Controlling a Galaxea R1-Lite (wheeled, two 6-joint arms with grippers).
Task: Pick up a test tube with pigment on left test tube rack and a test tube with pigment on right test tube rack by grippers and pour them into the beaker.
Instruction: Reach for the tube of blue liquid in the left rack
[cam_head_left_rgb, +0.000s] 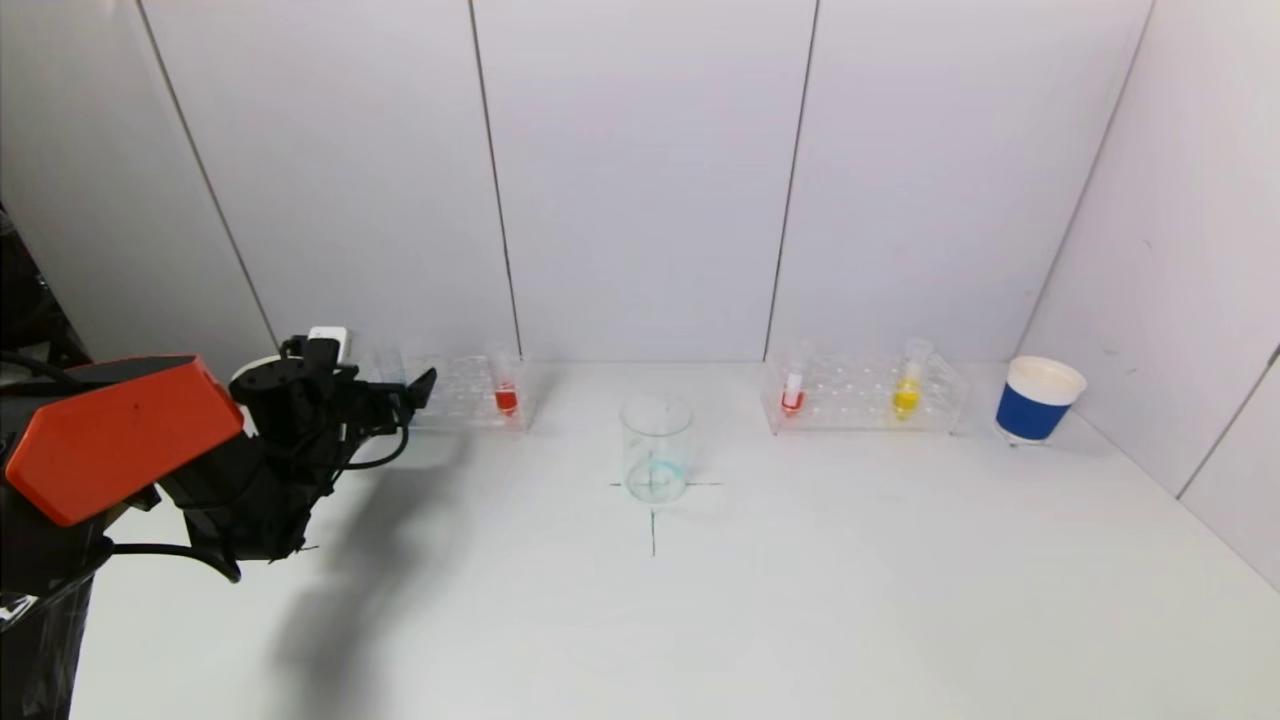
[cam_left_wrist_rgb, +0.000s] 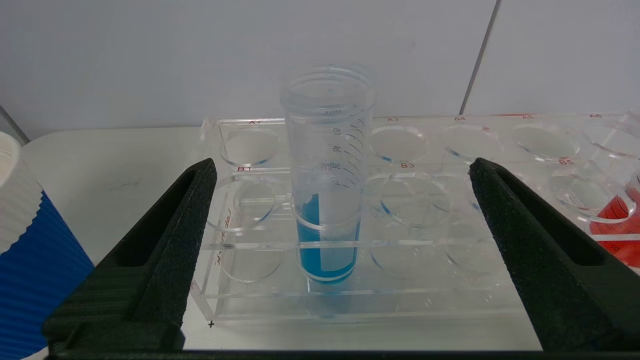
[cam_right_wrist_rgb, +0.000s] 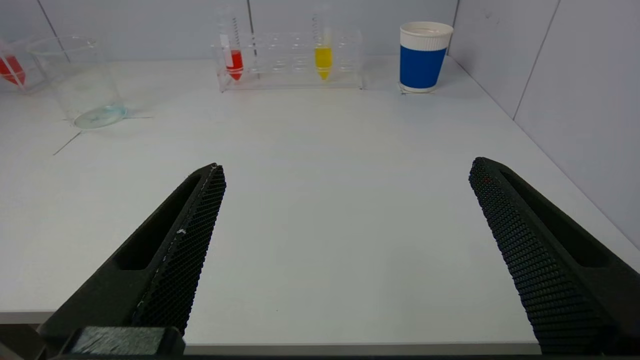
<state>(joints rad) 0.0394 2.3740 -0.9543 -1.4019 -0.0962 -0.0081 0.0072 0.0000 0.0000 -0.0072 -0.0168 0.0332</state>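
Left gripper (cam_left_wrist_rgb: 340, 170) is at the left rack (cam_left_wrist_rgb: 450, 280), jaws spread wide on either side of the blue tube (cam_left_wrist_rgb: 327, 200), not touching it. That tube stands upright in the rack, with a red tube (cam_head_left_rgb: 506, 393) farther along. The beaker (cam_head_left_rgb: 656, 447) sits mid-table on a drawn cross. Over on the right rack (cam_head_left_rgb: 862, 395), a red tube (cam_head_left_rgb: 793, 392) and a yellow tube (cam_head_left_rgb: 908, 388) stand upright. Right gripper (cam_right_wrist_rgb: 345, 172) hangs well up over the table (cam_right_wrist_rgb: 320, 200), jaws apart, gripping nothing, well short of that rack.
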